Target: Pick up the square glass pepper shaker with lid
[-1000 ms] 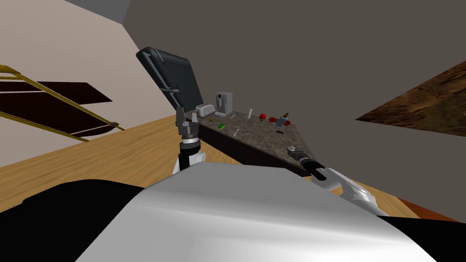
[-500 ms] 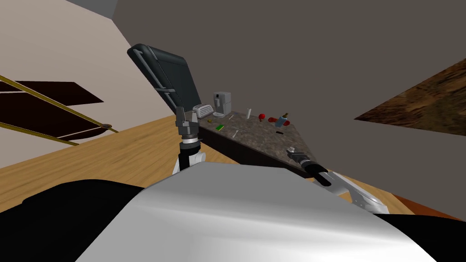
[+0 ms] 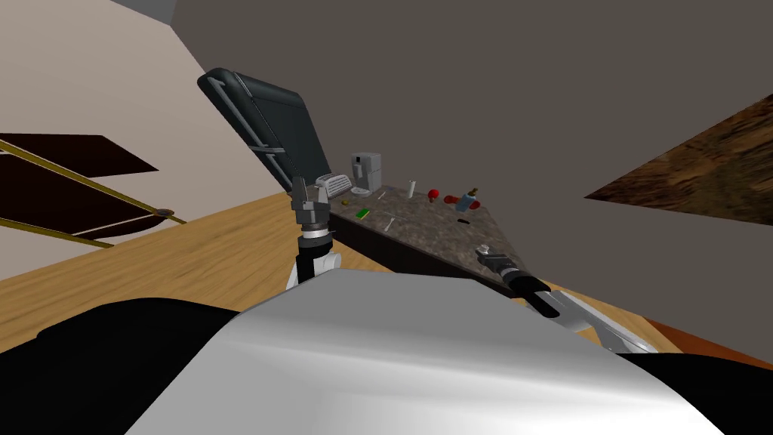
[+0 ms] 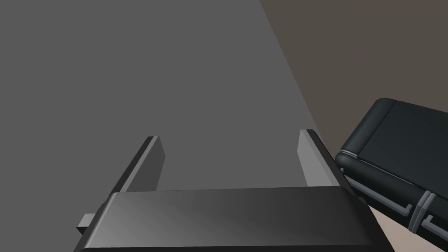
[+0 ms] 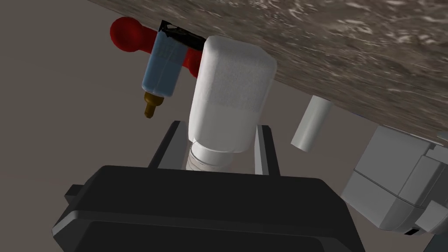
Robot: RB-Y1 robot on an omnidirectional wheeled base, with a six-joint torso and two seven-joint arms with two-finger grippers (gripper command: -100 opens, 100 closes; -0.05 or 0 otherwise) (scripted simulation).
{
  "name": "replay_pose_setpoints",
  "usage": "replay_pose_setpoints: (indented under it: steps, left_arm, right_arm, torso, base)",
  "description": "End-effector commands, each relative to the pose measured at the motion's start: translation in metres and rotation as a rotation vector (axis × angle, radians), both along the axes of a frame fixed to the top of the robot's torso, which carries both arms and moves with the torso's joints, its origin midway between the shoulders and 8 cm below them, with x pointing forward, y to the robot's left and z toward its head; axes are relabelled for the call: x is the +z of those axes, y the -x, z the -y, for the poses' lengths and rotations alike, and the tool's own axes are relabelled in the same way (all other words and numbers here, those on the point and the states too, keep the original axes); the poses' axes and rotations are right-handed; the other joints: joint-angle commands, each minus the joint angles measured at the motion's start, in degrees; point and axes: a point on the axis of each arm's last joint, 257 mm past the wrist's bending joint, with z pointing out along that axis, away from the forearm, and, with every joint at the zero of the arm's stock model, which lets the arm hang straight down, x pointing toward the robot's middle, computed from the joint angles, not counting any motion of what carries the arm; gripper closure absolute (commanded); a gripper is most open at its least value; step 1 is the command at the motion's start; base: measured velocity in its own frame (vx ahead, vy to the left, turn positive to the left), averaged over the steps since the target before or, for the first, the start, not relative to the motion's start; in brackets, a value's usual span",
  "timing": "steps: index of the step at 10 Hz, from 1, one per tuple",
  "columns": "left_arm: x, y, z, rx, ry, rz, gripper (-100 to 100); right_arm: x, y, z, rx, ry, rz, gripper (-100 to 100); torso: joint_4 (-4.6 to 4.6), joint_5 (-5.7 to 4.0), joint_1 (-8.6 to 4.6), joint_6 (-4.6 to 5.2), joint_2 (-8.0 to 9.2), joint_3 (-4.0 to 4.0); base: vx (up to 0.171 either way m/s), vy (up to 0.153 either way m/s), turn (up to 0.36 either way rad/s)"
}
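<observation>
From the head, one speckled stone counter [image 3: 423, 226] runs along the far wall. On it stand one toaster [image 3: 333, 181], one light grey coffee machine [image 3: 366, 171], one white cylinder [image 3: 411, 188], two red things [image 3: 434, 194], one blue bottle [image 3: 466, 202], one green piece [image 3: 363, 212] and one small black piece [image 3: 463, 221]. One dark appliance [image 3: 264, 128] stands at the counter's left end. The left gripper [image 3: 310, 198] points upward in front of the counter's left part, with its two fingers spread and nothing between them. The right gripper [image 3: 485, 251] is at the counter's near right corner. From the left wrist, the two fingers [image 4: 154, 164] stand wide apart and hold nothing, and the dark appliance lies just beside them. From the right wrist there is one white square shaker [image 5: 229, 98]. It sits between the right gripper's two fingers [image 5: 265, 146], with its round lid end toward the gripper's body and its other end toward the counter. The fingers are drawn in and pinch the shaker's sides. I cannot tell whether its far end touches the stone. Beyond the shaker are the blue bottle with its brown tip, the two red things, the white cylinder and the coffee machine.
</observation>
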Motion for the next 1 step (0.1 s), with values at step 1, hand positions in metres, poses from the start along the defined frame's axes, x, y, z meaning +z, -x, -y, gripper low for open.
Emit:
replay_pose_setpoints:
  steps: [1]
  left_arm:
    - [0.0,0.0,0.0,0.0,0.0,0.0,0]
  right_arm:
    - [0.0,0.0,0.0,0.0,0.0,0.0,0]
  torso:
    - [0.0,0.0,0.0,0.0,0.0,0.0]
  base:
    - [0.0,0.0,0.0]
